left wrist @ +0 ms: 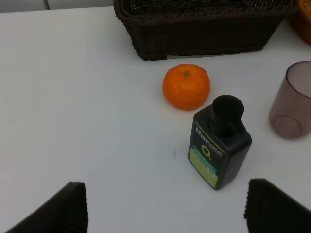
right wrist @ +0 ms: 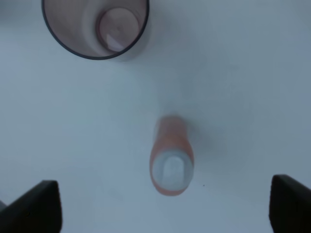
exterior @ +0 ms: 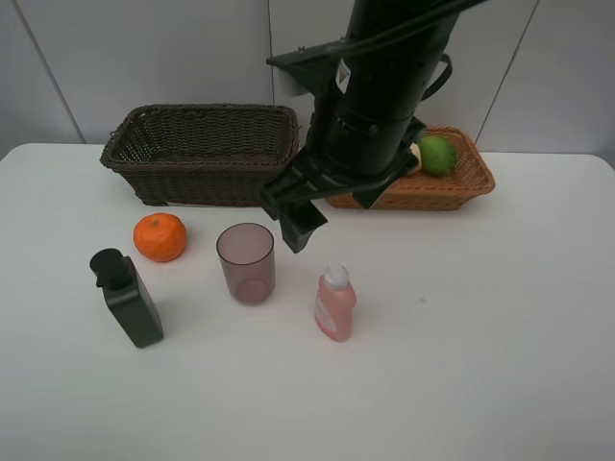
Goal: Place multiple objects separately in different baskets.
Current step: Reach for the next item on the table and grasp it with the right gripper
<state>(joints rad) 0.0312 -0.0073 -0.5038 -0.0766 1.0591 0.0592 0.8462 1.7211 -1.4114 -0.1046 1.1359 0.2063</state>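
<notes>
the right claw [right wrist: 163,206] is open wide and holds nothing. it hangs right over the pink bottle [right wrist: 170,160], with its two dark tips far out on each side. the bottle stands up on the tabletop [exterior: 480,336], and its white cap [right wrist: 171,170] faces the claw. so the step now looks like picking up this bottle.

to do it well, the claw should go straight down with the bottle in the middle of the gap. the bottle is thin and tall, so a bump from one tip could knock it over. both tips should touch it at the same time. it is best to grab the pink body under the cap, not the small cap. squeeze softly.

the cup [right wrist: 95,26] stands near the bottle but does not touch it. the claw should not brush it on the way down or up.

lift the bottle high before going to a basket, so it clears the rim. the light basket [exterior: 471,178] has the green fruit [exterior: 437,154] in it. the arm hides part of it, so i cannot tell what else is inside. the dark basket [exterior: 202,149] looks like the better home for bottles.

the left claw [left wrist: 170,208] is open wide too and holds nothing. it is near the black bottle [left wrist: 218,145] and the mandarin [left wrist: 186,86].
</notes>
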